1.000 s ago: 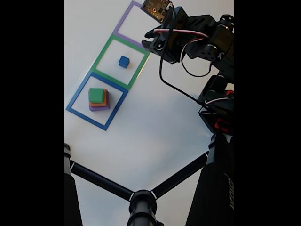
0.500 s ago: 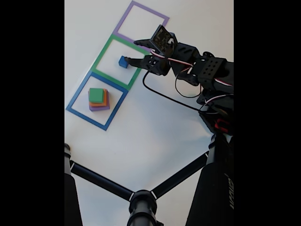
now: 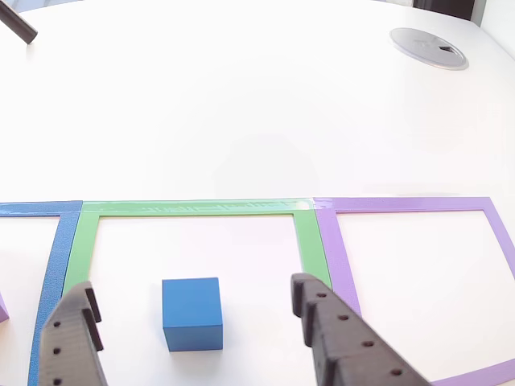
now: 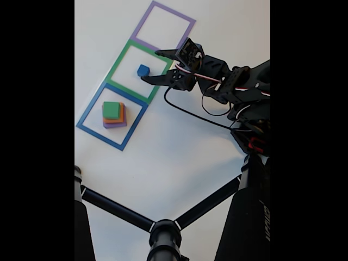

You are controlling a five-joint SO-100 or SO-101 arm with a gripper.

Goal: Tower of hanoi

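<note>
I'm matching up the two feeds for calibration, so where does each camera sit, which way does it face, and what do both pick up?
Other view: rides low by the end effector, facing forward across the white table; both dark fingers frame the blue cube inside the green tape square.
Fixed view: high above on a black stand, looking down at the three tape squares, the arm and the open end effector.
Shared: the blue cube, green square and purple tape square.
</note>
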